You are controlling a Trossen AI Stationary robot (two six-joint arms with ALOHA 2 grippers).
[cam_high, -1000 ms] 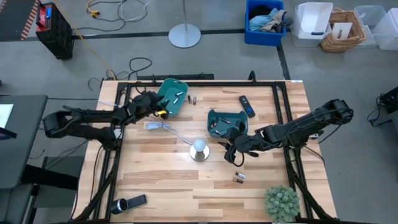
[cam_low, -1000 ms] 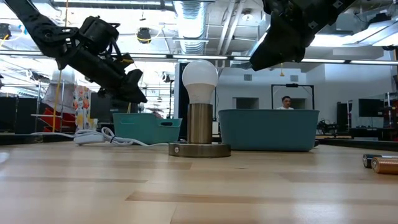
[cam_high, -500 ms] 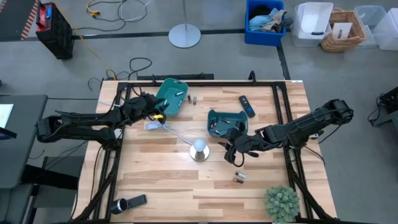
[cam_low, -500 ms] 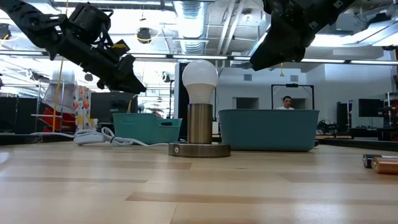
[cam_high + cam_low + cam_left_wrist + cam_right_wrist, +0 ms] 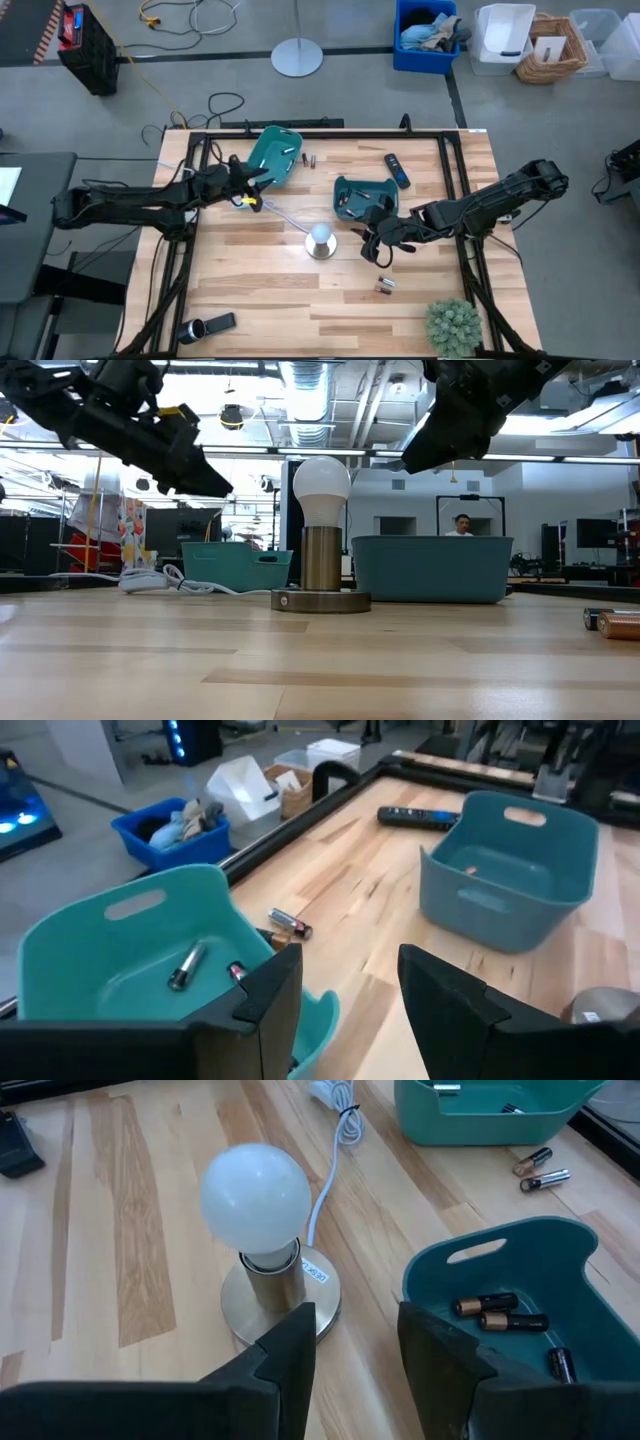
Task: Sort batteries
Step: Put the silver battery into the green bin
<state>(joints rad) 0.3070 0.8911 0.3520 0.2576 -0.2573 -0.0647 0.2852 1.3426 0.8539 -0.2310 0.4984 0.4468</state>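
Note:
Two teal bins stand on the wooden table: the left bin (image 5: 277,157) (image 5: 130,950) holds three batteries (image 5: 187,965), and the right bin (image 5: 365,196) (image 5: 510,1310) holds several batteries (image 5: 485,1305). Two loose batteries (image 5: 310,159) (image 5: 285,925) lie on the table beside the left bin. Two more (image 5: 384,286) (image 5: 610,622) lie toward the near edge. My left gripper (image 5: 250,192) (image 5: 350,1000) hovers open, just on the near side of the left bin. My right gripper (image 5: 372,238) (image 5: 355,1350) hovers open between the lamp and the right bin.
A lamp with a white bulb (image 5: 320,238) (image 5: 255,1195) stands mid-table, its white cord (image 5: 255,203) running toward the left bin. A black remote (image 5: 397,170) lies beyond the right bin. A flashlight (image 5: 192,328) and a black bar (image 5: 220,321) lie at the near left, a plant (image 5: 453,325) at the near right.
My left gripper has drawn back from over the left bin's rim toward the table's near edge, and it stands higher in the low view. The right arm has kept still.

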